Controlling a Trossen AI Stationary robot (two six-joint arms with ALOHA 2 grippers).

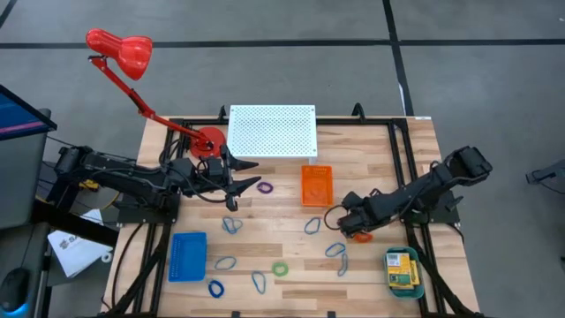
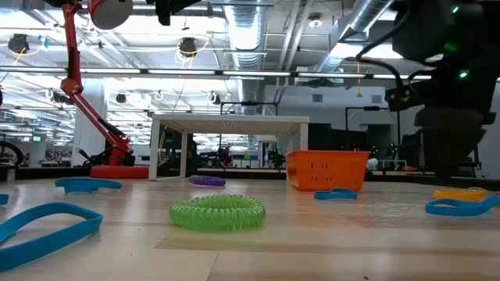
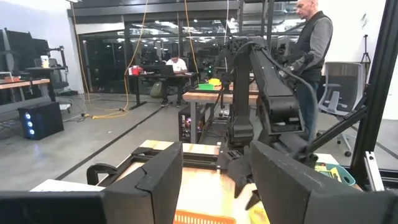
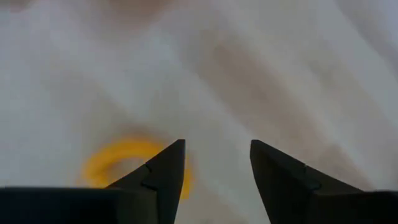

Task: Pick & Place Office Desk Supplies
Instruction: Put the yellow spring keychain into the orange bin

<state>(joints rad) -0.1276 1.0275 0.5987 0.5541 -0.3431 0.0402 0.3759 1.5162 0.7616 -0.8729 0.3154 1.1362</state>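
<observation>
An orange rubber-band ring lies flat on the table under my right gripper. In the right wrist view the open gripper is low over the wood, and the ring shows beside and partly behind one finger. A yellow box sits in the teal tray. The purple, green and blue rings and several blue rubber-band loops lie flat on the table. My left gripper hovers open near the lamp base, holding nothing. My right gripper comes down slanting from the table's right side with open fingers. One fingertip stands over the orange ring's rim. I cannot tell whether it touches the ring, which lies flat on the table.
An orange tray stands mid-table and a blue tray at the near left. A white perforated platform sits at the far edge, with the red lamp's base beside it. A person stands beyond the table.
</observation>
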